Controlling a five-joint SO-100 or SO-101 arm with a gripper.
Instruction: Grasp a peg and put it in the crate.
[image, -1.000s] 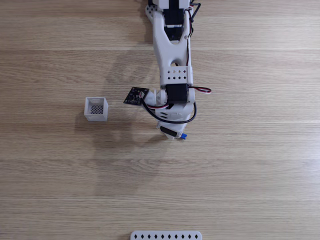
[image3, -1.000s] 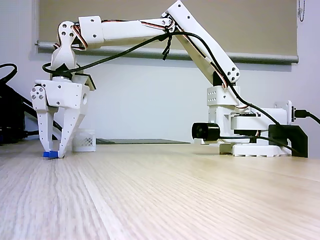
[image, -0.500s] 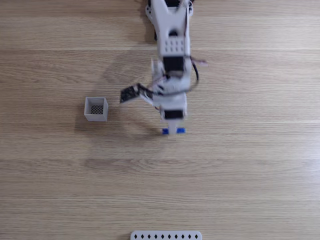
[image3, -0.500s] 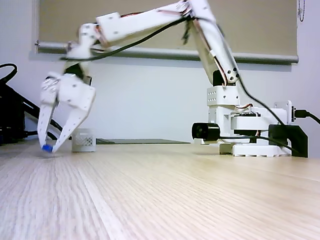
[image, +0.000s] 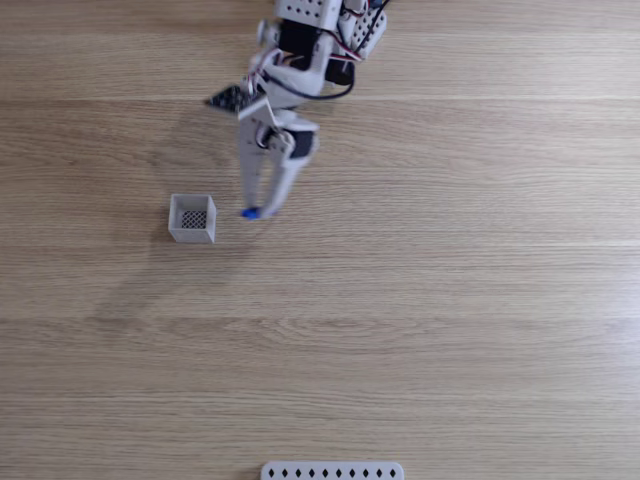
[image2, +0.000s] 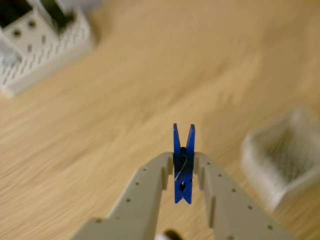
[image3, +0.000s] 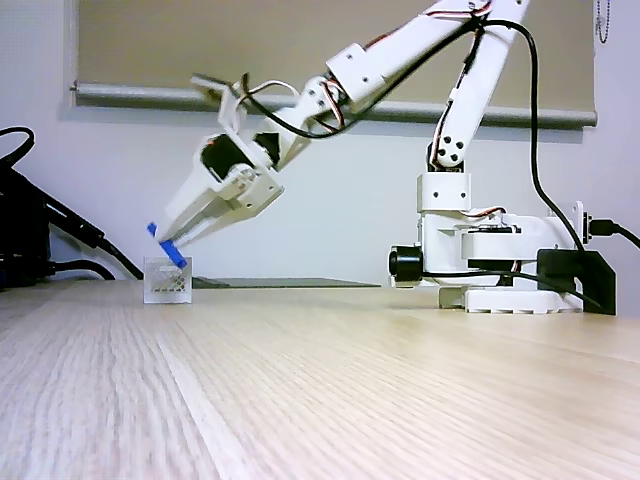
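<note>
The gripper (image: 250, 212) is clenched on the blue peg (image2: 183, 164) — held off the table (image: 450, 300), just right of the crate (image: 192, 218) in a fixed view; bare wood all around.

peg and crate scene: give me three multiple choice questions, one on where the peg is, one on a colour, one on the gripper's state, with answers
1. Where is the peg?
A. Lying inside the crate
B. Held in the air between the gripper's fingers
C. Lying on the table by the strip with diamond holes

2. What colour is the peg?
A. Red
B. Yellow
C. Blue

3. What state is the gripper in?
A. Shut on the peg
B. Wide open
C. Shut on the crate

Answers:
1 B: in the wrist view the fingers pinch the peg, and in a fixed view it hangs above the table near the crate.
2 C: it shows bright blue in a fixed view.
3 A: both fingers press its sides in the wrist view.
</note>
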